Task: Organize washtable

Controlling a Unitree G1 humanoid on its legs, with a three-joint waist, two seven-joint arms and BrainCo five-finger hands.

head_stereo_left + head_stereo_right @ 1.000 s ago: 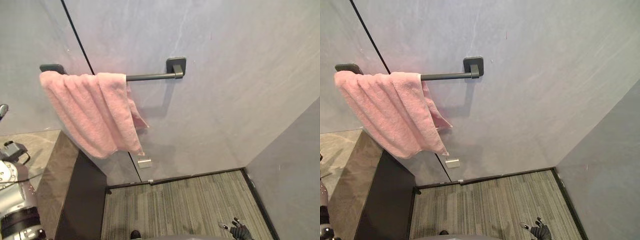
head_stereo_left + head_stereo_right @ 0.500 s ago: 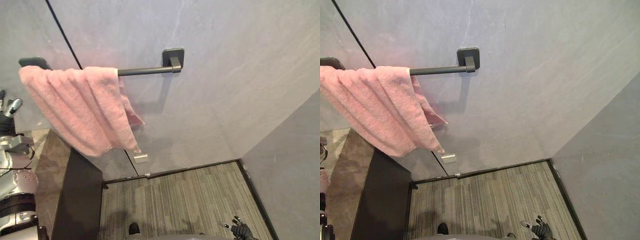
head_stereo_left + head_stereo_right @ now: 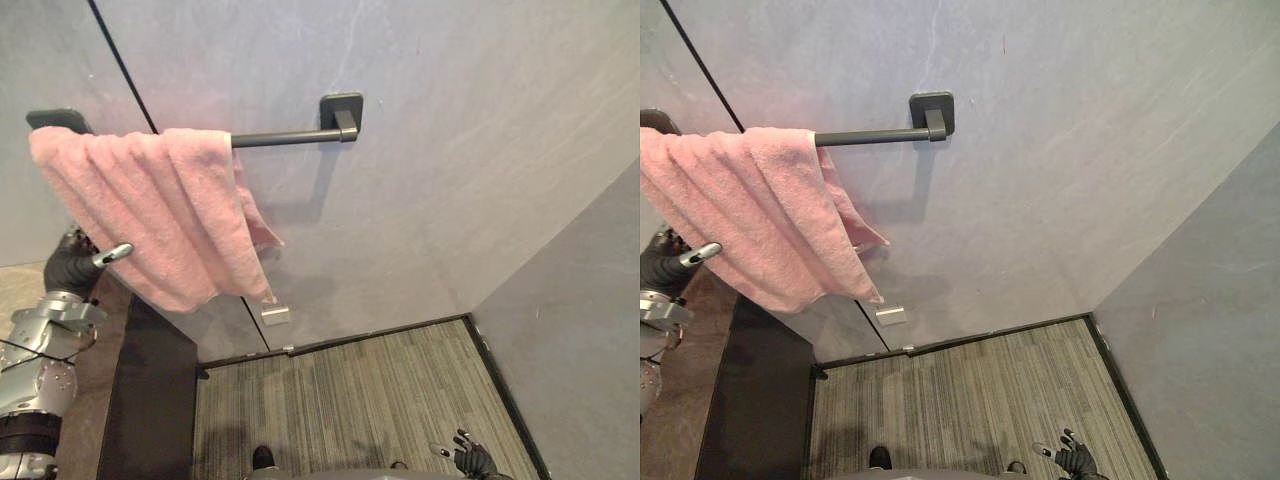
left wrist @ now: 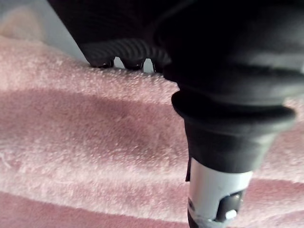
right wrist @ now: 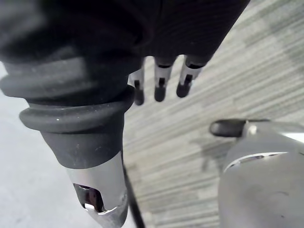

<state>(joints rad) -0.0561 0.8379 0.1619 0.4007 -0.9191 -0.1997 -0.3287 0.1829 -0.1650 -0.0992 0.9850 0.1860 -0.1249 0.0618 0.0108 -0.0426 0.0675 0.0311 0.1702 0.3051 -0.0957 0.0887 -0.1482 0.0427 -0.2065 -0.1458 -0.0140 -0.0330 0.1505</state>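
**Washtable tidy-up: left hand is at the edge of the pink towel**

The grey wall (image 3: pixel 450 150) is taking up most of the scene, running behind and above both hands. The striped carpet floor (image 3: pixel 350 390) is lying right below the right hand (image 3: pixel 472 462).

The task's thing here is the pink towel (image 3: pixel 150 210). It's hanging folded over a dark bar (image 3: pixel 285 138) up above the left hand (image 3: pixel 75 265). Its lower part is draping down right against that hand, so the two are touching. The left hand's thumb is in front of the towel, and the hand is spread out, not clamped on the cloth.

The dark washtable (image 3: pixel 160 400) is sitting just below the left hand, against the wall.

The right hand is hanging low over the carpet, well apart from the towel. Its fingers (image 5: pixel 160 85) are pointing straight and relaxed, holding nothing.

A little metal plate (image 3: pixel 275 314) is sitting on the wall just under the towel's bottom corner, off to the right of the left hand.
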